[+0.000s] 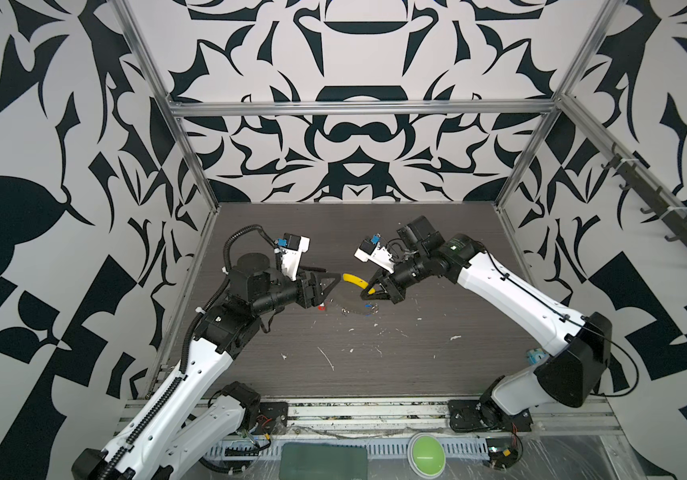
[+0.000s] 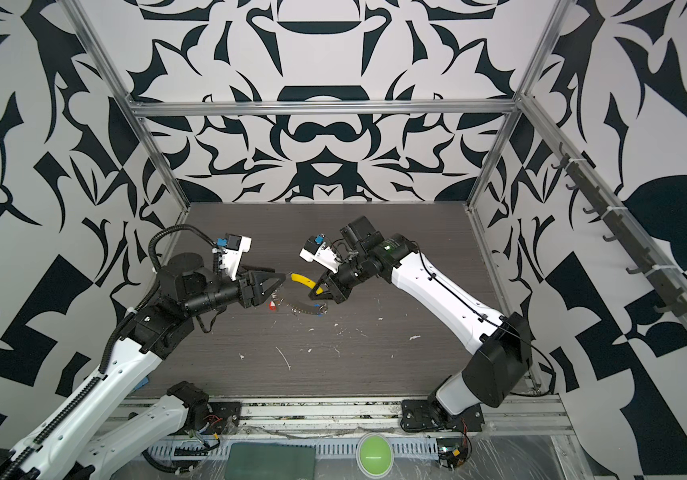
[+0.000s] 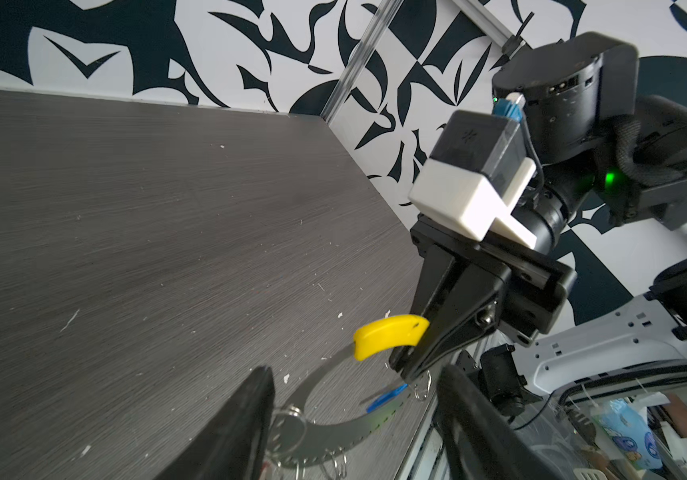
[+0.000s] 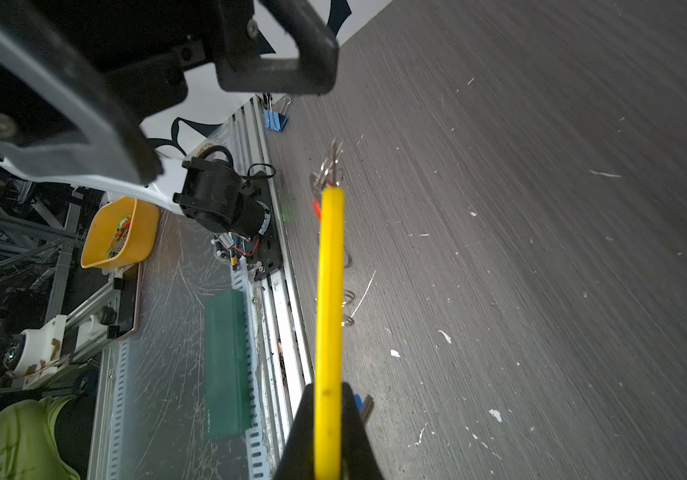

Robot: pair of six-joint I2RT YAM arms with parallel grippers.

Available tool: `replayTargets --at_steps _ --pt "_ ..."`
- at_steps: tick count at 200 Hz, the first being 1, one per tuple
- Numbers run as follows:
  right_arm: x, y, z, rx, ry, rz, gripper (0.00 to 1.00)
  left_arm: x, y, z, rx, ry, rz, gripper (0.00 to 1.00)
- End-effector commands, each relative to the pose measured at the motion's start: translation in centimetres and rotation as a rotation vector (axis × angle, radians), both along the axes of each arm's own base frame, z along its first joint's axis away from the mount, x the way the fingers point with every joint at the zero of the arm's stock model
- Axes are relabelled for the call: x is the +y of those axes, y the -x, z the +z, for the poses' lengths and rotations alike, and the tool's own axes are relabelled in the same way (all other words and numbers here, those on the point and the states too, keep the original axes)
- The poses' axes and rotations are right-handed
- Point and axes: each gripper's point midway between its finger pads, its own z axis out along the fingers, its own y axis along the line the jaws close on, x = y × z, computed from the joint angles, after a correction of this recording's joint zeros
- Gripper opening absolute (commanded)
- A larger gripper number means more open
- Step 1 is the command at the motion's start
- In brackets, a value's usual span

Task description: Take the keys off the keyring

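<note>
Nearest me, both keys hang from the lower arc of the keyring [image 3: 325, 436], over the counter [image 1: 375, 365]. The red key [image 1: 321, 308] sits at the end under my left hand [image 1: 328, 286], and the blue key [image 3: 387, 397] just below my right hand [image 3: 406, 370]. Further out, my right hand is clamped narrow on the yellow sleeve [image 3: 387, 334] and carries the ring, while my left hand stands wide and empty beside the ring's end. Judgement: the first removal is in hand with neither key off, and next the left hand must close on the red key and work it off the ring against the right hand's hold.
</note>
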Motion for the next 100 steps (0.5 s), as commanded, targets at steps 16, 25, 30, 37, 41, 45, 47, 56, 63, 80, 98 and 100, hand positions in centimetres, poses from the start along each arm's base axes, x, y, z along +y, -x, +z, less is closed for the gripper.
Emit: replayTargets --at_steps 16,25,30,37,41,45,47,56,63,80,98,100 --pt "-0.1 -1.5 3.1 -0.068 -0.027 -0.097 0.00 1.2 -1.1 -1.0 0.057 -0.042 0.106 0.64" --pt "-0.1 -2.0 3.3 -0.068 -0.023 -0.130 0.00 2.1 -1.9 -1.6 0.064 -0.055 0.178 0.63" --pt "-0.1 -2.2 3.2 -0.066 -0.019 -0.150 0.00 2.6 -2.2 -1.8 0.058 -0.059 0.215 0.63" --pt "-0.1 -2.7 3.3 -0.066 -0.015 -0.184 0.00 3.2 -2.5 -2.0 0.047 -0.051 0.262 0.63" --pt "-0.2 -3.0 3.3 -0.066 -0.012 -0.205 0.00 3.5 -2.7 -2.0 0.036 -0.043 0.281 0.63" --pt "-0.2 -3.2 3.2 -0.065 -0.008 -0.226 0.00 3.7 -2.7 -2.0 0.025 -0.033 0.298 0.64" --pt "-0.2 -3.4 3.2 -0.065 -0.005 -0.236 0.00 3.9 -2.8 -2.0 0.020 -0.030 0.309 0.64" --pt "-0.2 -3.8 3.1 -0.059 -0.001 -0.272 0.00 4.3 -3.0 -2.0 -0.003 -0.021 0.344 0.65" --pt "-0.2 -4.0 3.0 -0.053 0.004 -0.295 0.00 4.5 -3.1 -2.0 -0.017 -0.021 0.364 0.66" --pt "-0.2 -4.5 2.7 -0.058 0.027 -0.348 0.00 4.1 -3.4 -2.2 -0.040 -0.028 0.374 0.66" --pt "0.1 -4.6 2.6 -0.072 0.052 -0.375 0.00 3.1 -3.6 -3.1 -0.057 -0.088 0.374 0.66" --pt "0.2 -4.5 2.6 -0.074 0.053 -0.376 0.00 3.0 -3.6 -3.2 -0.061 -0.096 0.373 0.66"
